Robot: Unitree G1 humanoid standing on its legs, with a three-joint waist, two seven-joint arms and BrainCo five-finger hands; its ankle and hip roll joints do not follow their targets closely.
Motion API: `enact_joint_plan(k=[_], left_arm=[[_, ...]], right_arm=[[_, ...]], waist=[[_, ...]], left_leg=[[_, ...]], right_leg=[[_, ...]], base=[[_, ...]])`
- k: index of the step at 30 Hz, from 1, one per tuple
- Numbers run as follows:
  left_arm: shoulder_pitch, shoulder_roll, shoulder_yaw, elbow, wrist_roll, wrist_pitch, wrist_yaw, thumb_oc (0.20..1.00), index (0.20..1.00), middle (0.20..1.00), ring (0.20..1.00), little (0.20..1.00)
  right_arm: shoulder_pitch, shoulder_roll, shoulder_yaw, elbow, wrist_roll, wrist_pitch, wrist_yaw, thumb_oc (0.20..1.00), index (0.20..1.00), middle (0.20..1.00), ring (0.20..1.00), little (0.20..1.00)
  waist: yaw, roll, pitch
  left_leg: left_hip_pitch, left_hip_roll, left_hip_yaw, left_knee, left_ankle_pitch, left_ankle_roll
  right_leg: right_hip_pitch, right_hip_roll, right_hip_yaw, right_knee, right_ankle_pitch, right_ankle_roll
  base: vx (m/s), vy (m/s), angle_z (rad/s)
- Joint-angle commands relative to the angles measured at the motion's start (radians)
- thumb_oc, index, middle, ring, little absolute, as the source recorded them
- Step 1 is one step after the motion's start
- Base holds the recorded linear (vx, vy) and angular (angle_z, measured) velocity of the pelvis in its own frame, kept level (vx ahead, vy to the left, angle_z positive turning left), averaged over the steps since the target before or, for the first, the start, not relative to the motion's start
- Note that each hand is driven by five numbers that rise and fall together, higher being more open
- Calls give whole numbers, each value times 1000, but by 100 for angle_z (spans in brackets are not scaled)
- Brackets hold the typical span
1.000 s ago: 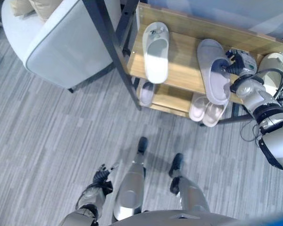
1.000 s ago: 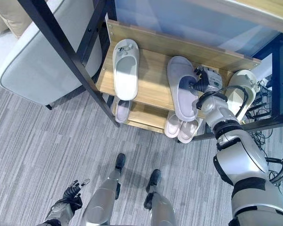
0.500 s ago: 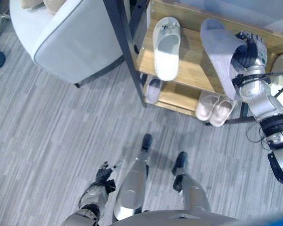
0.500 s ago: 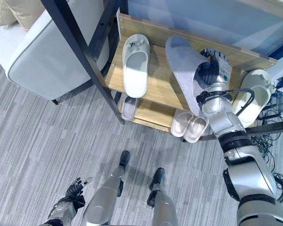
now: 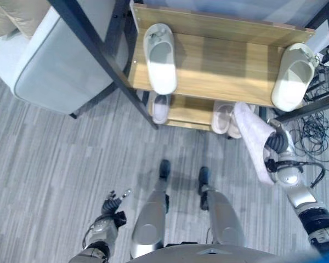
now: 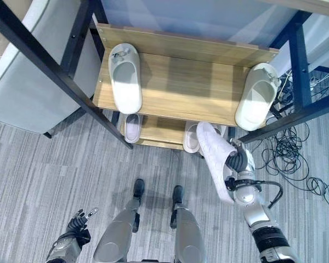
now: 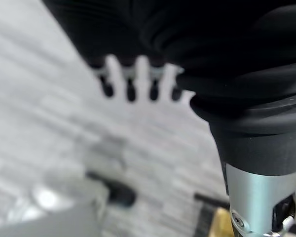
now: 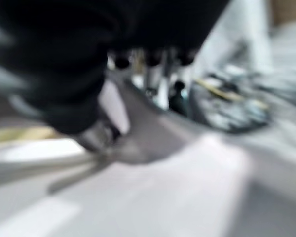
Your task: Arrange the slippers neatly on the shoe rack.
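slippers and shoe rack seen from the head camera: the right robot hand (image 6: 238, 164), fingers curled into the strap, grips a pale lilac slipper (image 6: 215, 159) held tilted above the floor (image 5: 49, 159), in front of the shoe rack (image 6: 181, 82) and off its shelves. on the top shelf a white slipper (image 6: 125, 76) lies at the robot's left end and a cream slipper (image 6: 255, 96) at its right end, well apart. the lower shelf carries a small lilac slipper (image 5: 160, 108) and a pale pair (image 5: 223, 117). left robot hand (image 5: 111, 205) hangs low over the floor, fingers relaxed and straight in the left wrist view (image 7: 133, 74). right wrist view adds blurred fingers (image 8: 153, 74) against the slipper. a grey armchair (image 5: 38, 60) stands beside the rack.
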Motion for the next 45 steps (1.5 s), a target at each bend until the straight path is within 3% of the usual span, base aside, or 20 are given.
enact_joint_plan(k=[1, 5, 7, 8, 9, 11, 13, 17, 21, 24, 26, 27, 31, 32, 35, 40, 42, 43, 44, 45], left_arm=[[19, 29, 41, -31, -30, -13, -2, 1000, 1000, 1000, 1000, 1000], [6, 29, 49, -56, -51, -27, 21, 1000, 1000, 1000, 1000, 1000], [-6, 30, 39, -47, -20, -32, 39, 1000, 1000, 1000, 1000, 1000], [-19, 37, 34, -30, -2, -30, 53, 1000, 1000, 1000, 1000, 1000], [-19, 38, 34, -30, -2, -30, 53, 1000, 1000, 1000, 1000, 1000], [-59, 63, 42, 30, -13, -28, 61, 1000, 1000, 1000, 1000, 1000], [-56, 66, 52, 56, -3, -22, 58, 1000, 1000, 1000, 1000, 1000], [-62, 71, 44, 98, 61, -23, 84, 1000, 1000, 1000, 1000, 1000], [-79, 87, 39, 72, 45, -30, 86, 1000, 1000, 1000, 1000, 1000], [-117, 98, 4, 26, 48, -45, 102, 1000, 1000, 1000, 1000, 1000], [-161, 109, -40, -60, 38, -64, 113, 1000, 1000, 1000, 1000, 1000], [-169, 114, -57, -91, 45, -67, 113, 1000, 1000, 1000, 1000, 1000], [-182, 132, -79, -201, 76, -92, 141, 1000, 1000, 1000, 1000, 1000], [-183, 129, -108, -246, 110, -97, 149, 1000, 1000, 1000, 1000, 1000], [-177, 151, -149, -309, 198, -101, 171, 1000, 1000, 1000, 1000, 1000], [-219, 176, -147, -298, 192, -102, 199, 1000, 1000, 1000, 1000, 1000], [-262, 200, -125, -272, 139, -116, 216, 1000, 1000, 1000, 1000, 1000], [-263, 200, -125, -271, 138, -117, 216, 1000, 1000, 1000, 1000, 1000], [-288, 202, -122, -238, 98, -118, 222, 1000, 1000, 1000, 1000, 1000], [-298, 204, -115, -219, 72, -117, 226, 1000, 1000, 1000, 1000, 1000]], right_arm=[[8, -23, 17, -88, 26, -38, 15, 200, 200, 200, 200, 200], [27, -31, 35, -117, 44, -47, 37, 200, 200, 200, 200, 200], [26, -31, 41, -122, 43, -45, 37, 200, 200, 200, 200, 200], [8, -19, 52, -131, 65, -48, 35, 200, 200, 200, 200, 200], [7, -19, 52, -131, 65, -48, 35, 200, 200, 200, 200, 200], [-36, -4, 77, -120, 88, -50, 19, 200, 200, 200, 200, 200], [-32, 1, 82, -119, 86, -53, 28, 200, 200, 200, 200, 200], [-42, 17, 89, -145, 94, -59, 48, 200, 200, 200, 200, 200], [-50, 28, 98, -136, 102, -53, 53, 200, 200, 200, 200, 200], [-76, 76, 92, -96, 180, -57, 45, 200, 200, 200, 200, 200], [-138, 105, 97, -78, 244, -69, 27, 200, 200, 200, 200, 200], [-143, 108, 97, -82, 255, -71, 24, 200, 200, 200, 200, 200], [-139, 131, 86, -57, 267, -80, 4, 200, 200, 200, 200, 200], [-119, 136, 83, -55, 263, -83, -2, 200, 200, 200, 200, 200], [-136, 149, 91, -25, 287, -93, -1, 200, 200, 200, 200, 200], [-193, 151, 77, 22, 377, -114, -13, 200, 200, 200, 200, 200], [-283, 90, 93, 38, 358, -106, -41, 200, 200, 200, 200, 200], [-286, 90, 94, 40, 359, -107, -41, 200, 200, 200, 200, 200], [-340, 95, 78, 54, 537, -147, -10, 200, 200, 200, 200, 200], [-371, 101, 69, 47, 663, -179, 12, 200, 200, 200, 200, 200]], waist=[[0, -35, 6], [-4, -37, 15], [-6, -43, 7], [7, -47, 6], [6, -48, 7], [33, -58, 22], [34, -59, 19], [20, -76, 25], [26, -79, 38], [23, -70, 65], [18, -71, 105], [13, -77, 113], [-13, -66, 128], [-16, -62, 128], [-9, -59, 128], [-12, -58, 128], [-13, -58, 126], [-14, -58, 122], [-12, -53, 118], [-8, -55, 110]], left_leg=[[37, -85, -2, 227, -229, -4], [-72, -46, 38, 399, -198, -26], [-81, 15, 100, 317, -176, -27], [-99, 49, 98, 220, -116, -39], [-96, 49, 98, 216, -113, -39], [-166, 107, 67, 106, -17, -63], [-132, 117, 74, 64, -18, -65], [-194, 55, 83, 189, -63, -53], [-198, 30, 119, 230, -106, -30], [-203, 19, 148, 249, -136, -9], [-205, 19, 184, 259, -158, -8], [-197, 18, 186, 271, -192, -13], [-255, 8, 185, 310, -194, 8], [-281, -2, 172, 354, -236, -2], [-352, 7, 174, 409, -251, -2], [-502, 8, 137, 531, -271, -1], [-625, 14, 119, 675, -313, 1], [-636, 15, 118, 683, -317, 1], [-733, 20, 109, 810, -363, 11], [-785, 24, 103, 873, -382, 12]], right_leg=[[31, -30, -4, 7, -55, 0], [69, -39, -66, 13, -89, -29], [101, -43, -96, -16, -100, -26], [116, -38, -103, -20, -111, -27], [116, -38, -103, -20, -112, -27], [113, -34, -93, 6, -138, -27], [110, -34, -80, 25, -149, -20], [93, -74, -8, 15, -111, 17], [87, -111, 13, 9, -76, 37], [42, -158, -5, 56, -27, 47], [-7, -194, -85, 41, 31, 49], [-9, -191, -96, 18, 21, 55], [-106, -183, -85, -8, 62, 64], [-121, -167, -59, 11, 22, 62], [-191, -170, -74, 81, 7, 58], [-332, -164, -76, 237, -49, 54], [-464, -172, -66, 409, -120, 33], [-474, -172, -65, 417, -124, 33], [-586, -169, -48, 564, -184, 10], [-638, -173, -35, 622, -212, -2]], base=[[94, -197, 37], [81, -141, 58], [191, -13, 81], [188, 28, 55], [203, 57, 43], [176, 115, 48], [191, 218, 5], [152, 314, -47], [95, 237, -58], [23, 216, -4], [7, 210, -29], [56, 97, -46], [26, 53, -20], [62, 11, 19], [-31, -22, 13], [-58, -85, 23], [-29, -58, 51], [-1, -9, 21], [31, -24, 12], [33, -25, 4]])
